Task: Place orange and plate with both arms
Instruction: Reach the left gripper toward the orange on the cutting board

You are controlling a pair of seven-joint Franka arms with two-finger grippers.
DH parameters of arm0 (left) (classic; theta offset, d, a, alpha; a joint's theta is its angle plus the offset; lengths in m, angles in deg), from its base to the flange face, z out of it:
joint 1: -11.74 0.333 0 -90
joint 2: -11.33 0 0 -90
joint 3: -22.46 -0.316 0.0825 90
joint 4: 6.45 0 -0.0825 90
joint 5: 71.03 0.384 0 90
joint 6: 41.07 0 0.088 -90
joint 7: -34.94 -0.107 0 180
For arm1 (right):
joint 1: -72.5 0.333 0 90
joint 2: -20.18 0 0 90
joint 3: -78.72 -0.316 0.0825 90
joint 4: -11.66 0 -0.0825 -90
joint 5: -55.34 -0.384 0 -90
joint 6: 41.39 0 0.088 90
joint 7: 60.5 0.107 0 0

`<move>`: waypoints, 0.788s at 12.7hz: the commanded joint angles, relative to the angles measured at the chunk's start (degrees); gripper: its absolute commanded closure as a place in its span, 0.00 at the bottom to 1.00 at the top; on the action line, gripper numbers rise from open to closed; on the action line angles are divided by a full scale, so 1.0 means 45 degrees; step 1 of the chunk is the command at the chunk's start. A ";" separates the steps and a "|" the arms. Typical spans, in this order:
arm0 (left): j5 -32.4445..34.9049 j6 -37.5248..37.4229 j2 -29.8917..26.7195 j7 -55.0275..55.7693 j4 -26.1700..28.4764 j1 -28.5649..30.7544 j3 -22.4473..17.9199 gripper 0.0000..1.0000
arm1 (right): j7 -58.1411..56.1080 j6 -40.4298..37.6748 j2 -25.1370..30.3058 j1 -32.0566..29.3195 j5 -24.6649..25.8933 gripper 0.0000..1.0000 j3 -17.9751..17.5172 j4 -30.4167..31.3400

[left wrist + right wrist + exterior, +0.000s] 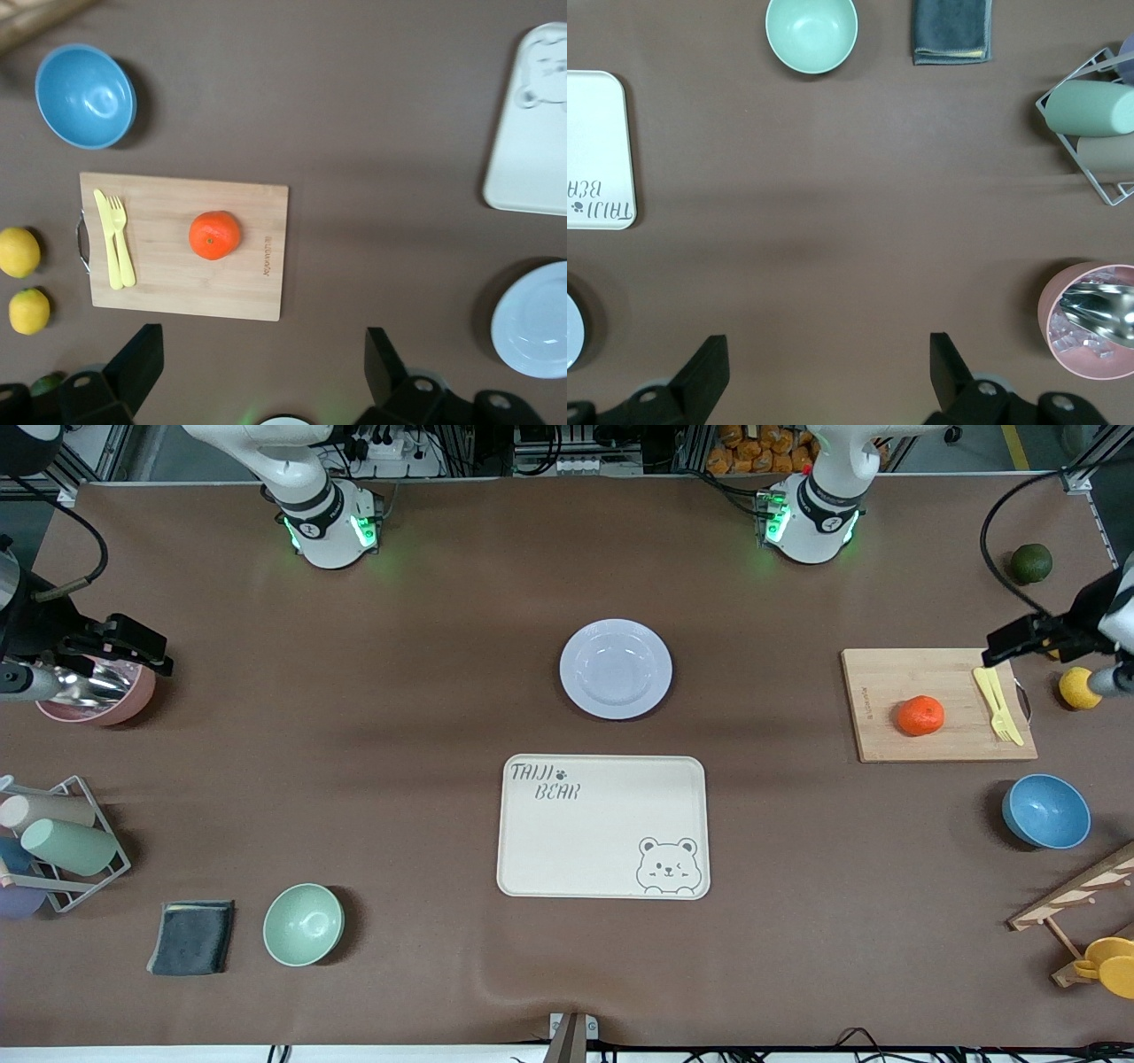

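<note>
White arms (323, 509), black fingers (133, 367)

the cream tray (602, 828) reads "taiji bear"; the cutting board's (939, 704) small print is illegible.

Orange (920, 716) on cutting board (886, 691)

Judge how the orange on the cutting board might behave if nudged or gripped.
The orange looks round and slightly flattened, so it would probably roll across the flat cutting board if nudged. Its smooth skin may slip between hard fingers. It looks small, so likely light.
</note>
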 commanded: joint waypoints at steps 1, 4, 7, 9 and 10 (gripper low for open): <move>-0.0211 0.1815 -0.0573 -0.0225 0.2347 0.0646 0.0047 0.00 | -0.0086 -0.0041 -0.0182 -0.0138 -0.0270 0.00 -0.0131 0.0168; -0.0095 0.4157 -0.0868 -0.0496 0.4985 0.1271 0.0047 0.00 | -0.0106 -0.0060 -0.0610 -0.0235 -0.0794 0.00 -0.0112 0.0228; -0.0094 0.6562 -0.0693 -0.1532 0.6921 0.2072 0.0047 0.00 | 0.0089 -0.0041 -0.0709 -0.0118 -0.1070 0.00 -0.0131 0.0539; -0.0036 0.7540 -0.0304 -0.1591 0.7529 0.2150 0.0027 0.00 | 0.0070 -0.0060 -0.0884 -0.0215 -0.1751 0.00 -0.0131 0.0755; -0.0016 0.8144 -0.0167 -0.1592 0.7919 0.2151 0.0008 0.00 | 0.0070 -0.0060 -0.0905 -0.0158 -0.1773 0.00 -0.0112 0.0949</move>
